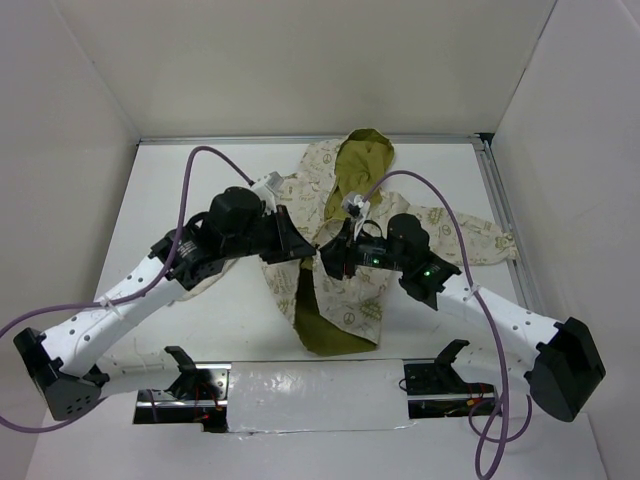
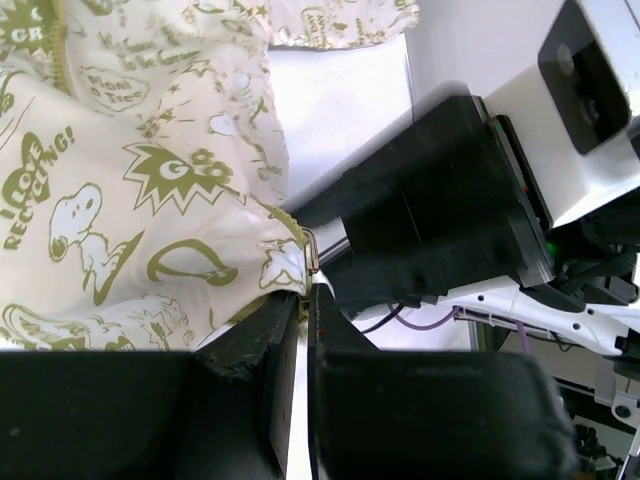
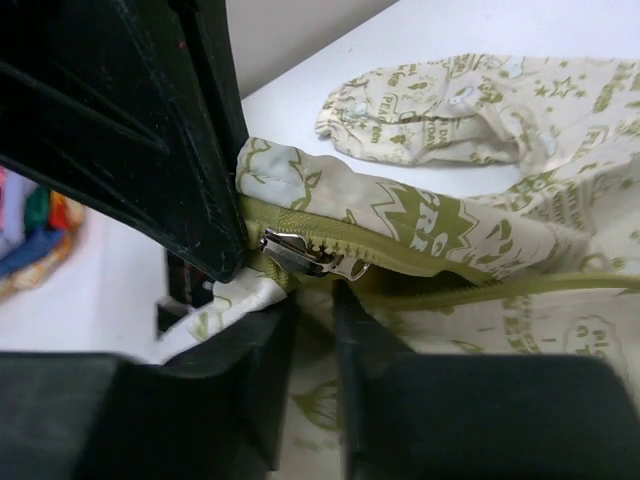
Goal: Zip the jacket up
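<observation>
The cream jacket (image 1: 352, 300) with olive prints lies in the middle of the table, hood (image 1: 362, 155) to the far side and its front partly open. My left gripper (image 1: 303, 250) is shut on the jacket's front edge (image 2: 285, 265) beside the metal zipper end (image 2: 312, 250). My right gripper (image 1: 326, 258) meets it from the right. In the right wrist view its fingers (image 3: 350, 330) stand a little apart just below the silver zipper slider (image 3: 295, 252). They hold nothing. The left gripper (image 3: 200, 200) pinches the fabric right beside the slider.
A jacket sleeve (image 1: 480, 240) spreads to the right, and it also shows in the left wrist view. The right arm's black wrist (image 2: 430, 210) sits close against my left fingertips. White walls enclose the table on three sides.
</observation>
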Available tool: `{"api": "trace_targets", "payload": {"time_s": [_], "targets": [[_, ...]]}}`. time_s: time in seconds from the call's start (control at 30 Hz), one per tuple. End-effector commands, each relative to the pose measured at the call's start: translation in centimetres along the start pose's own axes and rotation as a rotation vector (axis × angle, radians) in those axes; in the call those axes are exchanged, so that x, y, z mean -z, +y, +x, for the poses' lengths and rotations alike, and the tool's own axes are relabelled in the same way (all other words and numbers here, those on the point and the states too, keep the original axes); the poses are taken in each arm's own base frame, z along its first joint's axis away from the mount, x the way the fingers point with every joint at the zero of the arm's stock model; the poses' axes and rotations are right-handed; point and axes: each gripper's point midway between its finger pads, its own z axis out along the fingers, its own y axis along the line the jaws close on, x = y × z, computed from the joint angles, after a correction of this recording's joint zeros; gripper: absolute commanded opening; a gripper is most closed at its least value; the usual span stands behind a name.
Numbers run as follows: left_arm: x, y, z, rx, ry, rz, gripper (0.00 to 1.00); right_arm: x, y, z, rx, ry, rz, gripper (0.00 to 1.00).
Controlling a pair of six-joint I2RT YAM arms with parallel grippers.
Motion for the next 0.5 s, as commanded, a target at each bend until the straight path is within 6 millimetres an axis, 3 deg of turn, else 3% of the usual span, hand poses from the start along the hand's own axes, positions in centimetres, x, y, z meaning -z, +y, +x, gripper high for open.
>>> {"api": "trace_targets", "payload": {"time_s": [0.0, 0.1, 0.17, 0.23, 0.3, 0.47], "targets": [[1.2, -2.1, -0.7, -0.055, -0.030, 0.143, 0.00, -0.1, 0.7, -3.4, 0.066, -0.080, 0.017, 0.23], [1.3, -1.0, -1.1, -0.057, -0.034, 0.166, 0.00, 0.0, 0.2, -2.3, 0.052, -0.045, 0.037, 0.05], [1.2, -0.6, -1.1, -0.071, -0.023, 0.219, 0.00, 0.1, -0.1, -1.8, 0.034, -0.043, 0.058, 0.00], [1.2, 0.6, -0.5, -0.084, 0.001, 0.256, 0.00, 0.2, -0.2, -1.3, 0.034, -0.040, 0.061, 0.00], [1.4, 0.4, -0.8, -0.155, -0.019, 0.320, 0.00, 0.2, -0.2, -1.1, 0.028, -0.031, 0.060, 0.01], [1.0, 2.3, -1.0, -0.252, -0.029, 0.348, 0.00, -0.8, -0.7, -0.1, 0.001, -0.003, 0.086, 0.12]]}}
